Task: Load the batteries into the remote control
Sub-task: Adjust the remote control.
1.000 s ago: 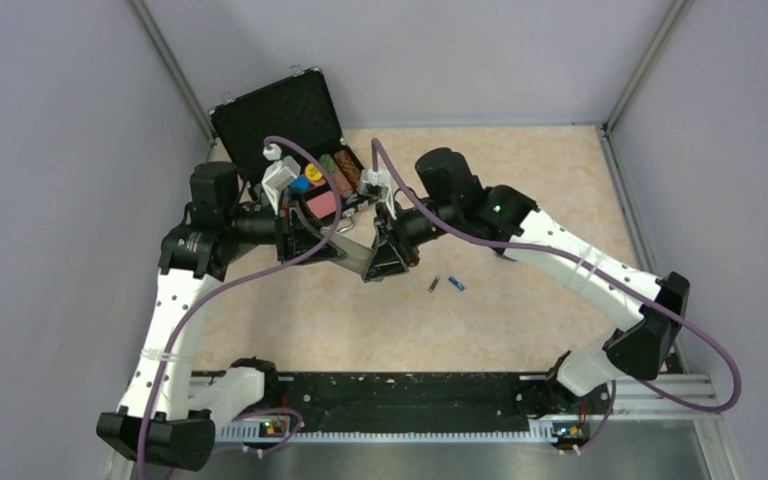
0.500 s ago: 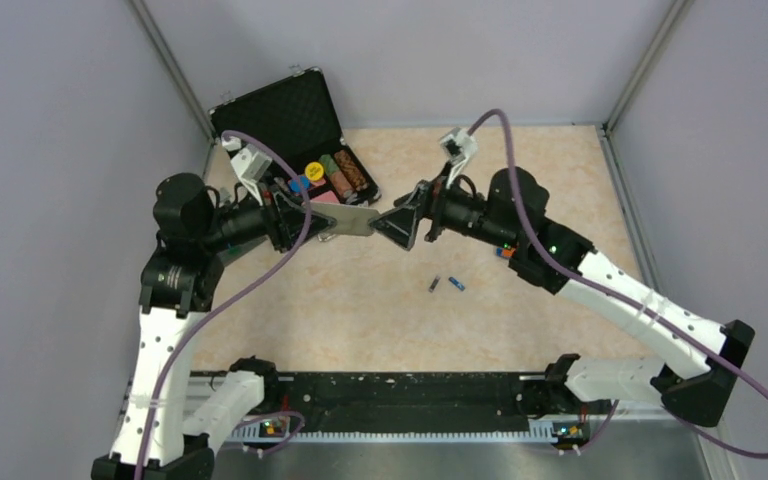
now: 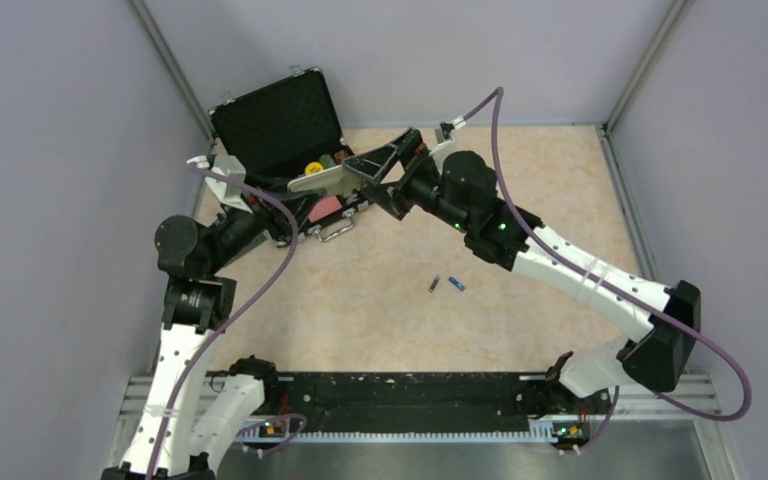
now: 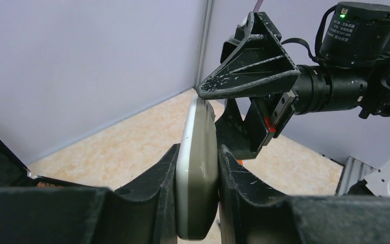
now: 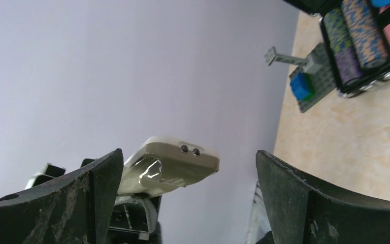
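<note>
Remote point(image 3: 332, 178) in the air, held by the left gripper point(image 4: 196, 152).
The left gripper's two fingers clamp the remote by its flat sides, near the open case point(image 3: 278, 122). The right gripper point(image 5: 188, 157) stands wide, with one finger on each side of the remote's free end. The batteries point(image 3: 456, 285) lie on the table point(image 3: 360, 310), well apart from the remote.

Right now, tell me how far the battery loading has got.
Done: the remote control is off the table, clamped in the left gripper. In hand: the right gripper stands open, fingers either side of the remote's free end, gripping nothing. Left: the dark grey battery and the blue battery lie on the table, unloaded. Whether the compartment is open, I cannot tell.
</note>
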`<state>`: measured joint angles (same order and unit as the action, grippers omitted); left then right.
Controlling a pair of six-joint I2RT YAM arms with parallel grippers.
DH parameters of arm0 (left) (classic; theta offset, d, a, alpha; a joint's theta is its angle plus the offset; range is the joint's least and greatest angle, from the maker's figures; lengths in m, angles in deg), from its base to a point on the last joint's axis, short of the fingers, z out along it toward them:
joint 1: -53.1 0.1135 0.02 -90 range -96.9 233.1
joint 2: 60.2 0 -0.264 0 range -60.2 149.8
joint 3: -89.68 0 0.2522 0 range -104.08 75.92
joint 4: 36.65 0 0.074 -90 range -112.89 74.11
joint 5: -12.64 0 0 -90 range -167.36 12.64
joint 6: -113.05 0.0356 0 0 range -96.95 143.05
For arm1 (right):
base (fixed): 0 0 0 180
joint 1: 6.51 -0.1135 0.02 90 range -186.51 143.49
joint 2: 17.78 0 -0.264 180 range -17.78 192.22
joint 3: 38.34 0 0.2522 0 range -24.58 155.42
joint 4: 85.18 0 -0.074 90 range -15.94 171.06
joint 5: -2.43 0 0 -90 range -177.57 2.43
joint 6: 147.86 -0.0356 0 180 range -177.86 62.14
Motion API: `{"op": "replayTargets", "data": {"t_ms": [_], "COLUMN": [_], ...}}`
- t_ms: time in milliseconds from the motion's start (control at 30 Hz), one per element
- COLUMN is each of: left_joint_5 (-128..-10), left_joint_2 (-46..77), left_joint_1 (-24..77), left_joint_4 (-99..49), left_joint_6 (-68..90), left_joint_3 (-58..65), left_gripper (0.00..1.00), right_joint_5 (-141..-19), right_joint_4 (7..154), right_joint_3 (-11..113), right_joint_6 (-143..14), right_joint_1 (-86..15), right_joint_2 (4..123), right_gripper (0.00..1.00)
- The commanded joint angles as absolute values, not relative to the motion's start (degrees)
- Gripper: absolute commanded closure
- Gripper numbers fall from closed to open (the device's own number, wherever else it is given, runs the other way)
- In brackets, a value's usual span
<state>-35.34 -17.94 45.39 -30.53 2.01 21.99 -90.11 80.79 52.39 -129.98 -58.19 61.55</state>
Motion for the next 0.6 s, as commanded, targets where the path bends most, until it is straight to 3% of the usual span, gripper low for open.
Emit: {"op": "replayTargets", "data": {"t_ms": [0, 100, 167, 400, 467, 567], "left_joint_5": [-37.9, -38.4, -38.6, -39.2, -39.4, -38.6], "left_joint_2": [-18.5, -18.3, -18.4, -19.5, -19.4, -19.2], "left_joint_1": [44.5, 43.8, 43.3, 42.7, 42.7, 42.7], "left_joint_4": [-44.6, -45.8, -45.5, -43.3, -42.1, -37.4], "left_joint_6": [1.8, 2.2, 2.7, 3.2, 2.4, 2.4], "left_joint_3": [23.5, 24.3, 24.6, 25.6, 25.5, 24.9], "left_gripper": [1.00, 1.00, 1.00, 0.98, 0.77, 0.44], "right_joint_5": [-87.9, -87.9, -88.4, -89.3, -89.5, -89.9], "right_joint_4": [86.4, 87.8, 87.1, 87.6, 87.4, 86.7], "right_joint_3": [56.1, 57.5, 59.0, 59.9, 60.2, 60.5], "right_joint_6": [-142.0, -144.3, -145.3, -147.7, -147.3, -143.9], "right_joint_1": [-59.9, -60.7, -61.0, -61.1, -61.1, -60.9], "right_joint_2": [64.5, 66.4, 67.5, 69.4, 69.7, 69.7], "right_gripper": [0.01, 0.02, 0.10, 0.60, 0.72, 0.82]}}
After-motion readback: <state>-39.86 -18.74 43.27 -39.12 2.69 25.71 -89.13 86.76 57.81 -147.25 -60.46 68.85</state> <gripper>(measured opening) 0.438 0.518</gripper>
